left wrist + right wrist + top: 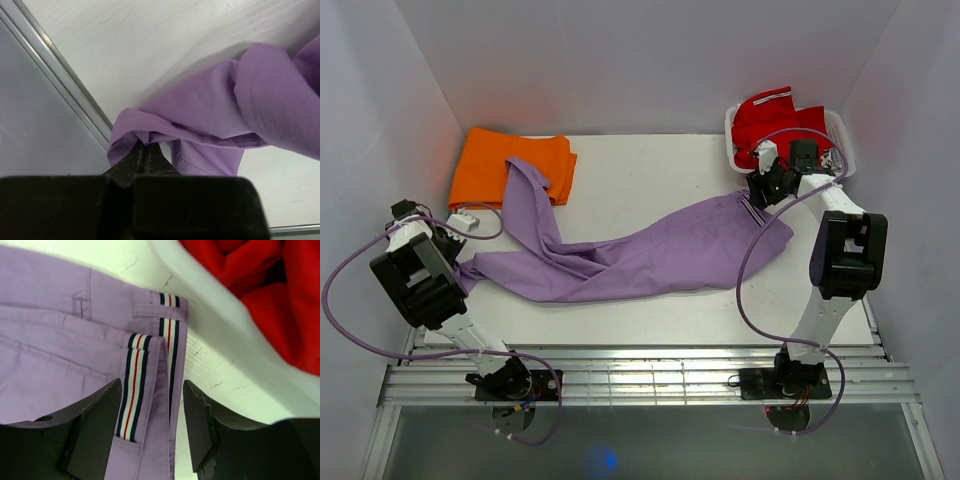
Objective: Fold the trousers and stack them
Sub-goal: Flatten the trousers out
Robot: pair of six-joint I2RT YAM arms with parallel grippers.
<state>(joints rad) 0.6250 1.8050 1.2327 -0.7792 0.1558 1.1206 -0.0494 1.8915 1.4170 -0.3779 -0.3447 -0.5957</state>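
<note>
Trousers (650, 255) of lilac cloth lie unfolded across the table (650, 170), running from its left side to its right. At the right, their waistband (160, 310) sits just beneath the right gripper (151, 385). The jaws of this gripper are spread, and the band's folded edge with its dark, white and red stripes lies between them. Whether either finger touches the cloth cannot be told. At the left, one leg ends at the left gripper (146, 147), near the table's left edge. This gripper's fingers are pressed together on the hem, pinching a small bunch of the trousers. The other leg bends toward the far left, and its end rests on the near right part of an orange garment (490, 165). A red garment (770, 118) fills a white basket (837, 135) at the far right, just beyond the right gripper.
</note>
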